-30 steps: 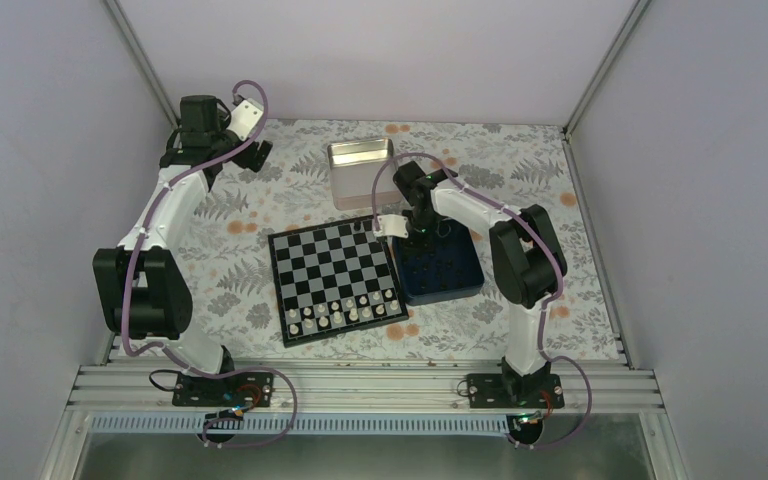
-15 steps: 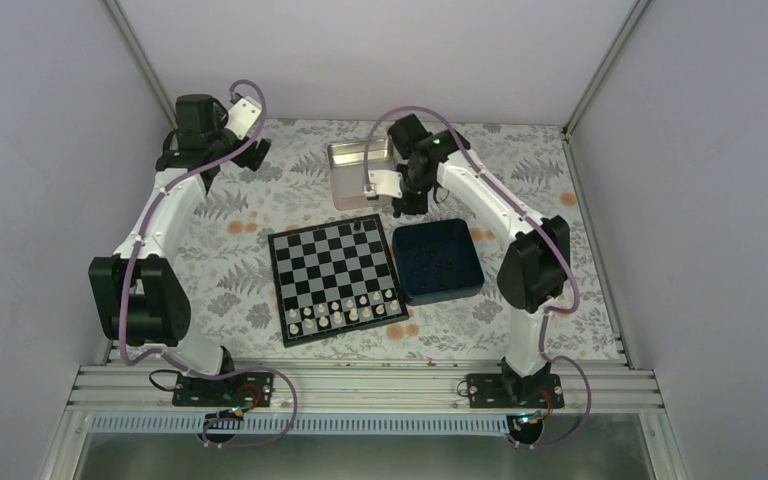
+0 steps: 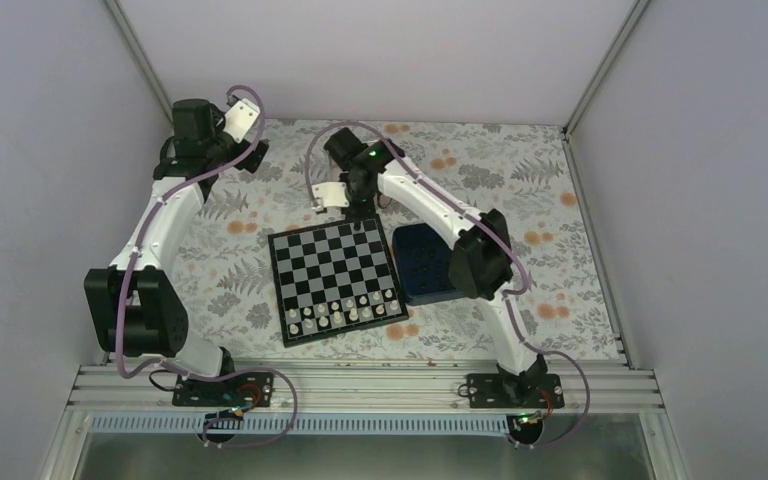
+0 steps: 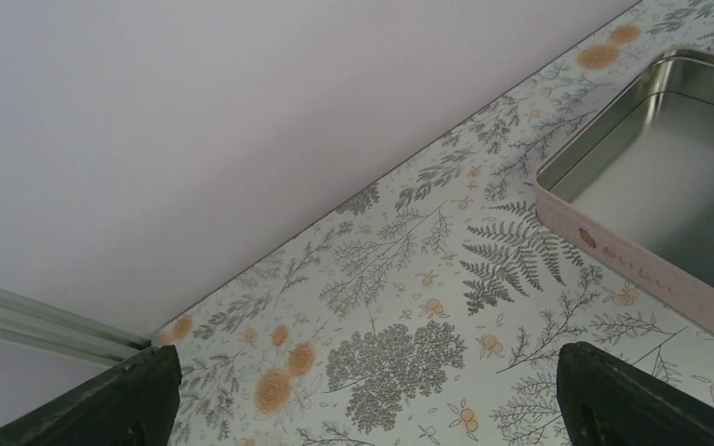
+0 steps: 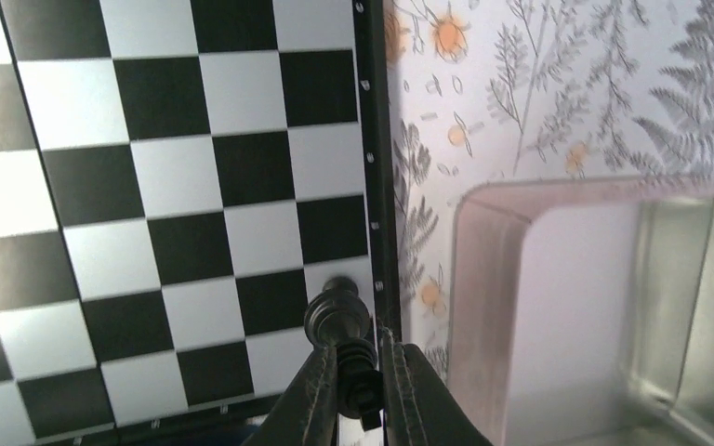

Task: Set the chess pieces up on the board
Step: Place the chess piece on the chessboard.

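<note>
Though unseen overhead, right gripper (image 5: 358,360) pinches black chessman (image 5: 337,316).

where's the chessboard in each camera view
Top: board just left of centre.
Left wrist: not in it.
Right wrist: board fills the left half, under the right claw gripping a black piece.
Shared landmark: floral cloth in all three; tin in both wrist views.

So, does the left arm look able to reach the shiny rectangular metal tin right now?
Probably yes: the open left gripper hovers beside the tin with only bare floral cloth between, though the right arm hangs above it.
</note>
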Tool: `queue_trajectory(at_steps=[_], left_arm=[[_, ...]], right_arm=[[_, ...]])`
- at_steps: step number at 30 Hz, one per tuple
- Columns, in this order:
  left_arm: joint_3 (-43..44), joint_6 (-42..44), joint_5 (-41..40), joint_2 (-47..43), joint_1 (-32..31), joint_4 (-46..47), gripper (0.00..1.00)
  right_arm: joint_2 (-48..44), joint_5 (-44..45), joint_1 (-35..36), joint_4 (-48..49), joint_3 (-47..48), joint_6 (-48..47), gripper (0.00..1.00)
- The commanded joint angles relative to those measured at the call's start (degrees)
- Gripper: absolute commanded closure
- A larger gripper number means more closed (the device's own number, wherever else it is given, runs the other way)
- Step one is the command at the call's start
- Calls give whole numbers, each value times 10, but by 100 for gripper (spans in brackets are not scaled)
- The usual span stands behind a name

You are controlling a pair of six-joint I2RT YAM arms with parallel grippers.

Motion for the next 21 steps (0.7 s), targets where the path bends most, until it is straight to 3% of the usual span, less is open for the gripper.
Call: queue_trajectory(at_steps=[1,21], left_arm=[[-16,-8,-18,-20,4,33,0],[-69,1,-28,-46,18,52,0]], right_arm=[[27,6,20,15,46,-1,94],[104,-13,43,79,60,-8,93]])
